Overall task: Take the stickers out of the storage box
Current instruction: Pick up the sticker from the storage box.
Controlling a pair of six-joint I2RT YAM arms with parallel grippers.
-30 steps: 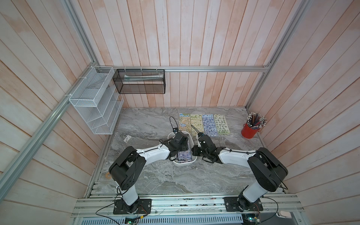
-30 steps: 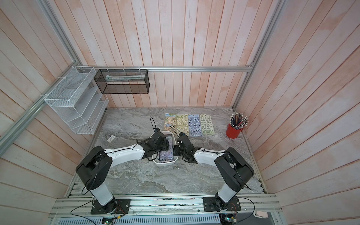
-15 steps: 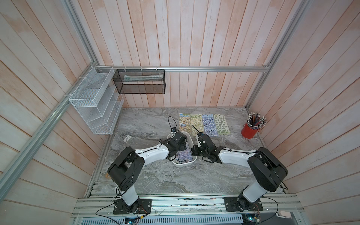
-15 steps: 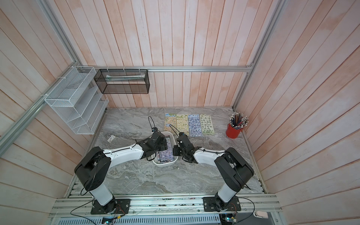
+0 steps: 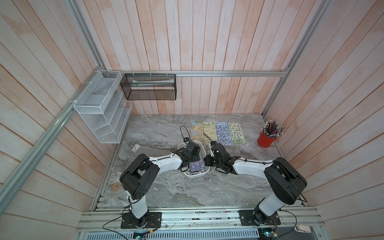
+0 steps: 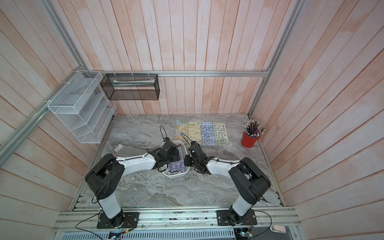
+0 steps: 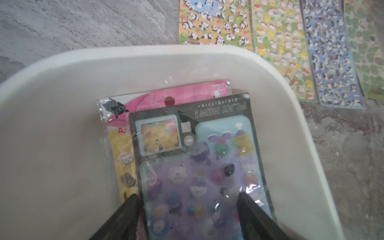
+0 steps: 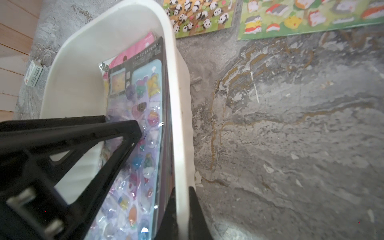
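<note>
The white storage box sits mid-table with stickers stacked in it. The top sheet is purple with a black border and lies over a pink and yellow one. My left gripper is down inside the box and open. One of its fingers is at the top sheet's edge and the other is over its opposite side. My right gripper is shut on the box's side wall. Several more stickers lie flat in a row behind the box.
A red cup of pencils stands at the back right. A white wire rack and a black mesh basket hang on the walls. A small white box and a tape roll lie on the left of the marble top.
The left arm has shifted very slightly over the box. The right arm holds still on the wall. Neither gripper has opened or shut.
</note>
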